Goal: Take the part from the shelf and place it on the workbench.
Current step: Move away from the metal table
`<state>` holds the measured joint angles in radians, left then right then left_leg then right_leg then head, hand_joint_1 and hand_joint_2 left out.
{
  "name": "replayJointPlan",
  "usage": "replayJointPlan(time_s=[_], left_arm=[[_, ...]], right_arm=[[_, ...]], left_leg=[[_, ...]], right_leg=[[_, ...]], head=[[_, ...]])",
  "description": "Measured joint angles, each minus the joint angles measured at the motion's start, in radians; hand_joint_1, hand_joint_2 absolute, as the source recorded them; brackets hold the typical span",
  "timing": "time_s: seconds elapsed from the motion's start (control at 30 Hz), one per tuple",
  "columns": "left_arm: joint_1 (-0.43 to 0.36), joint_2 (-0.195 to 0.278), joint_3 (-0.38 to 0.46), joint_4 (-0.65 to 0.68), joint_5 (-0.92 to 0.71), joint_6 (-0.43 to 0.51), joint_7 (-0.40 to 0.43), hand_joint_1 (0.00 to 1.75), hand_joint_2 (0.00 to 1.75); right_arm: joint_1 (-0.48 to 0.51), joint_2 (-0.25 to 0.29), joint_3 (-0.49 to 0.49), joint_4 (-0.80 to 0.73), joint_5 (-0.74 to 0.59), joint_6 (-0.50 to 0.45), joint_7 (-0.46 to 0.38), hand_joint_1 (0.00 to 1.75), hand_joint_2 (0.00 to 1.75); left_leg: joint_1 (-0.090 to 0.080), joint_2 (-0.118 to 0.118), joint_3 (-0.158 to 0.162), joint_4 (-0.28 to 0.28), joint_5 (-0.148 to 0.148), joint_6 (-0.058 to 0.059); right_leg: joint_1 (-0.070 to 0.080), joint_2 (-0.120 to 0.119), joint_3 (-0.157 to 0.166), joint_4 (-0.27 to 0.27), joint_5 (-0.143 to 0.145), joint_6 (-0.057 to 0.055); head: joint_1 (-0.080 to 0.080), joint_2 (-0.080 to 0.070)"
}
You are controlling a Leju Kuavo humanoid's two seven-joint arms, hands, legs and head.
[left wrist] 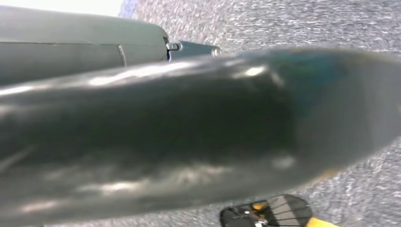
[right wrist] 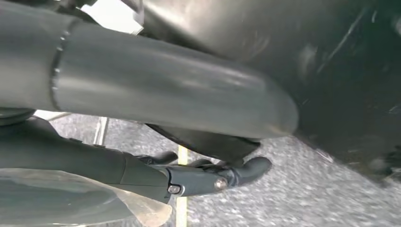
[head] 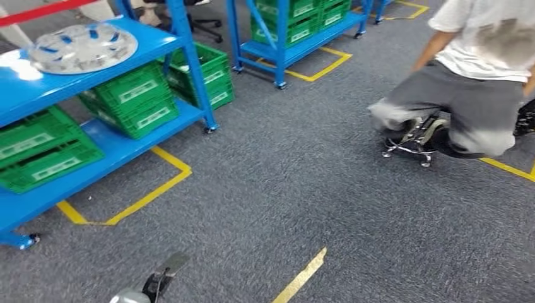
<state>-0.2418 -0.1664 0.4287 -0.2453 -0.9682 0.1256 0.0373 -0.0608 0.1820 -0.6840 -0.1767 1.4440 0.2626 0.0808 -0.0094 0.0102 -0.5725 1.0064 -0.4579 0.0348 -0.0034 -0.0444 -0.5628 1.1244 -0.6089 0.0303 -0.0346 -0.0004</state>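
Hubcap point(head: 82, 47), a silver disc with blue slots, lay flat on the top tier of the blue metal shelf point(head: 38, 88), its left edge partly lost in glare. Green slatted plastic crates point(head: 135, 98) sat on the lower tiers, some cut off by the frame. Grey carpet with yellow tape lines covered the floor point(head: 284, 183). A person point(head: 479, 76), blurred and cropped at the top, sat on a low wheeled stool at right. Left hand point(left wrist: 194, 48) was mostly hidden behind a dark blurred body part; whether it was apart or together, I could not tell. Right hand point(right wrist: 208, 177) hung with its dark fingers curled in on nothing
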Motion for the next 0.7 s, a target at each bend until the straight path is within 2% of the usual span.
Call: replayJointPlan(time_s=[0.03,0.07,0.1,0.13,0.17,0.2,0.23,0.27,0.3,0.33,0.37,0.4,0.47,0.5,0.53,0.57,0.6,0.63,0.67,0.7], left_arm=[[-0.002,0.000,0.000,0.000,0.000,0.000,0.000,0.00,0.00],[-0.002,-0.001,0.001,0.000,0.000,0.000,0.000,0.00,0.00],[-0.001,-0.001,0.001,0.000,0.000,0.000,0.000,0.00,0.00],[0.000,-0.001,0.001,0.000,0.000,0.000,0.000,0.00,0.00],[0.001,-0.001,0.002,0.000,-0.001,0.000,0.000,0.00,0.00],[0.001,-0.001,0.002,0.000,-0.002,0.000,0.000,0.00,0.00],[0.000,-0.001,0.002,0.000,-0.003,0.000,0.000,0.00,0.00],[-0.001,-0.001,0.002,0.000,-0.003,0.000,0.000,0.00,0.00],[-0.002,-0.001,0.002,0.000,-0.004,0.000,0.000,0.00,0.00],[-0.001,-0.001,0.003,0.000,-0.004,0.001,0.000,0.00,0.00],[0.000,0.000,0.003,0.000,-0.005,0.001,0.000,0.00,0.00],[0.002,0.001,0.004,0.000,-0.005,0.001,0.000,0.00,0.00],[0.002,0.003,0.005,0.000,-0.005,0.001,0.000,0.00,0.00],[0.001,0.002,0.005,0.000,-0.005,0.001,0.000,0.00,0.00],[-0.001,0.002,0.006,0.000,-0.005,0.000,0.000,0.00,0.00],[-0.001,0.001,0.006,0.000,-0.005,0.000,0.000,0.00,0.00],[0.001,0.001,0.006,0.000,-0.005,0.000,0.000,0.00,0.00],[0.003,0.001,0.006,0.000,-0.005,0.000,0.000,0.00,0.00],[0.004,0.001,0.006,0.000,-0.005,0.000,0.000,0.00,0.00],[0.005,0.001,0.007,0.000,-0.005,0.000,0.000,0.00,0.00]], right_arm=[[0.001,0.000,0.001,0.000,0.000,0.000,-0.001,0.00,0.00],[0.002,0.000,0.002,0.000,0.000,0.000,-0.001,0.00,0.00],[0.003,0.000,0.002,0.000,0.000,-0.001,-0.001,0.00,0.00],[0.004,0.000,0.003,0.000,0.000,-0.001,-0.002,0.00,0.00],[0.005,-0.001,0.003,0.000,0.000,-0.001,-0.002,0.00,0.00],[0.005,-0.001,0.003,0.000,0.001,-0.001,-0.002,0.00,0.00],[0.005,-0.001,0.003,0.000,0.001,-0.001,-0.002,0.00,0.00],[0.006,-0.001,0.004,0.000,0.001,-0.001,-0.003,0.00,0.00],[0.006,-0.001,0.004,0.000,0.001,-0.001,-0.003,0.00,0.00],[0.006,-0.001,0.004,0.000,0.001,-0.001,-0.003,0.00,0.00],[0.006,-0.001,0.004,0.000,0.001,-0.001,-0.003,0.00,0.00],[0.006,-0.001,0.004,0.000,0.000,-0.001,-0.003,0.00,0.00],[0.006,0.000,0.004,0.000,-0.002,-0.001,-0.004,0.00,0.00],[0.007,0.000,0.004,0.000,-0.002,-0.001,-0.005,0.00,0.00],[0.009,0.000,0.004,0.000,-0.002,-0.001,-0.005,0.00,0.00],[0.010,0.000,0.004,0.000,-0.002,-0.001,-0.005,0.00,0.00],[0.010,0.000,0.004,0.000,-0.002,-0.001,-0.005,0.00,0.00],[0.010,0.000,0.004,0.000,-0.002,-0.001,-0.005,0.00,0.00],[0.009,0.000,0.004,0.000,-0.002,-0.001,-0.005,0.00,0.00],[0.008,0.000,0.004,0.000,-0.002,-0.001,-0.005,0.00,0.00]], left_leg=[[0.001,-0.012,0.000,0.000,0.001,0.003],[0.002,-0.026,-0.001,0.000,0.001,0.005],[0.002,-0.040,0.000,0.001,0.001,0.005],[0.003,-0.055,0.001,0.001,0.000,0.005],[0.004,-0.070,0.002,0.003,-0.001,0.004],[0.006,-0.085,0.003,0.006,-0.002,0.001],[0.007,-0.099,0.000,0.011,-0.005,-0.003],[0.007,-0.112,-0.005,0.017,-0.007,-0.009],[0.009,-0.123,-0.011,0.021,-0.008,-0.016],[0.010,-0.135,-0.017,0.023,-0.006,-0.023],[0.012,-0.145,-0.022,0.022,-0.003,-0.030],[0.013,-0.138,-0.025,0.024,-0.004,-0.036],[0.011,-0.084,-0.045,0.068,-0.033,-0.046],[0.011,-0.050,-0.068,0.120,-0.062,-0.050],[0.013,-0.030,-0.099,0.185,-0.095,-0.055],[0.016,-0.023,-0.127,0.248,-0.120,-0.058],[0.018,-0.020,-0.145,0.287,-0.129,-0.061],[0.020,-0.018,-0.145,0.292,-0.119,-0.063],[0.022,-0.012,-0.127,0.257,-0.092,-0.064],[0.022,0.002,-0.094,0.193,-0.055,-0.062]], right_leg=[[-0.001,0.025,-0.039,0.073,-0.028,0.003],[-0.002,0.037,-0.077,0.138,-0.046,0.005],[-0.004,0.042,-0.103,0.175,-0.046,0.007],[-0.006,0.043,-0.111,0.171,-0.024,0.008],[-0.008,0.048,-0.099,0.127,0.015,0.009],[-0.012,0.062,-0.074,0.058,0.060,0.011],[-0.017,0.090,-0.047,-0.010,0.091,0.011],[-0.021,0.114,-0.024,-0.061,0.108,0.010],[-0.023,0.132,-0.011,-0.087,0.111,0.008],[-0.023,0.137,-0.006,-0.094,0.105,0.004],[-0.023,0.126,-0.002,-0.097,0.105,-0.002],[-0.023,0.114,-0.001,-0.100,0.108,-0.008],[-0.025,0.084,0.005,-0.107,0.110,-0.021],[-0.024,0.067,0.007,-0.108,0.109,-0.026],[-0.022,0.050,0.008,-0.109,0.107,-0.029],[-0.022,0.033,0.009,-0.109,0.105,-0.031],[-0.022,0.017,0.010,-0.109,0.104,-0.031],[-0.022,0.003,0.011,-0.108,0.102,-0.031],[-0.022,-0.009,0.013,-0.108,0.100,-0.029],[-0.022,-0.022,0.017,-0.108,0.097,-0.025]], head=[[0.003,0.000],[0.004,0.000],[0.004,0.000],[0.004,0.000],[0.004,0.000],[0.004,0.000],[0.005,0.000],[0.005,0.000],[0.005,0.000],[0.005,0.000],[0.004,0.000],[0.004,0.000],[-0.003,0.000],[-0.007,0.000],[-0.011,0.000],[-0.011,0.000],[-0.011,0.000],[-0.011,0.000],[-0.011,0.000],[-0.012,0.000]])
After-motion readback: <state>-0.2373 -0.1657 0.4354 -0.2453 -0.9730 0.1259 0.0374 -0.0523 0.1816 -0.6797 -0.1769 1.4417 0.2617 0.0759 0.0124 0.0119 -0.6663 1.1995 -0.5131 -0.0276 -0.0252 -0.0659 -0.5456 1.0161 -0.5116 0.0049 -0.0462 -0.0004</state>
